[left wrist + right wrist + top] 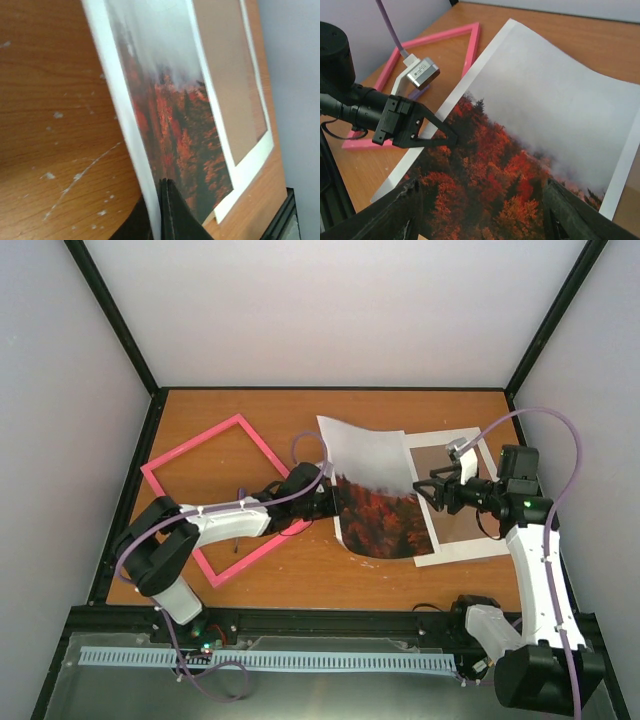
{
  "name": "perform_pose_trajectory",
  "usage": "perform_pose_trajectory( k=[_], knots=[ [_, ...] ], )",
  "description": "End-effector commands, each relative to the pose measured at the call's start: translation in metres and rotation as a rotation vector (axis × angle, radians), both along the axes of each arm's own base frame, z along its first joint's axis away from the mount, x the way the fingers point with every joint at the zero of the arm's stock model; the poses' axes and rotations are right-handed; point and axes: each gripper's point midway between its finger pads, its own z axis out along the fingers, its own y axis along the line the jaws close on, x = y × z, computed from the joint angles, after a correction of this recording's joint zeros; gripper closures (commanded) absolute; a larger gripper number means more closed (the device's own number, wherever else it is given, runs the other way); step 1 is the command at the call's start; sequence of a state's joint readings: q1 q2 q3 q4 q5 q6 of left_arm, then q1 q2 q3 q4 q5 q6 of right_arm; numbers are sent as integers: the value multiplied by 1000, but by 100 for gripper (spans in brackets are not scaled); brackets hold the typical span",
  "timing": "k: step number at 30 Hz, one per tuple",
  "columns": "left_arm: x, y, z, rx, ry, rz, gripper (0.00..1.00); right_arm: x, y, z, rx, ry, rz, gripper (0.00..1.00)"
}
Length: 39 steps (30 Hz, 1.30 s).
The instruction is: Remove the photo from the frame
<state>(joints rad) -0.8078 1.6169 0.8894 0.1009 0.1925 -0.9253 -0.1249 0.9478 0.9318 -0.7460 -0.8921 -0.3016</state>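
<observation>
While beside one frame (190, 444), one photo (375, 490) — left fingers (435, 136) clamped on it, right fingers (402, 210) apart.

The left arm (215, 520), at eight o'clock, and the right arm (535, 570), at four, had white shells and black joints. Lilac cables (388, 22) trailed along both. The left gripper (337, 502) and right gripper (424, 492) were black.
</observation>
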Motion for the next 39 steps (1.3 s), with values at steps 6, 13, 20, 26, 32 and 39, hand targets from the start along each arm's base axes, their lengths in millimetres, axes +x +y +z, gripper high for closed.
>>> perform_pose_trajectory(
  k=[6, 13, 20, 26, 32, 39],
  knots=[
    [-2, -10, -29, -58, 53, -19, 99, 9, -4, -32, -45, -29, 20, 36],
    [-8, -19, -46, -108, 98, -52, 99, 7, -3, -36, -39, -32, 25, 36],
    [-12, -22, -56, -134, 132, -58, 96, 8, -3, -40, -41, -26, 25, 36],
    [-17, -26, -69, -128, 163, -70, 93, 8, -3, -40, -43, -30, 23, 36],
    [-21, -21, -67, -114, 161, -65, 80, 8, -3, -41, -46, -29, 25, 36],
    [-27, -8, -56, -45, 128, -82, 59, 8, -3, -43, -47, -24, 29, 35]
  ],
)
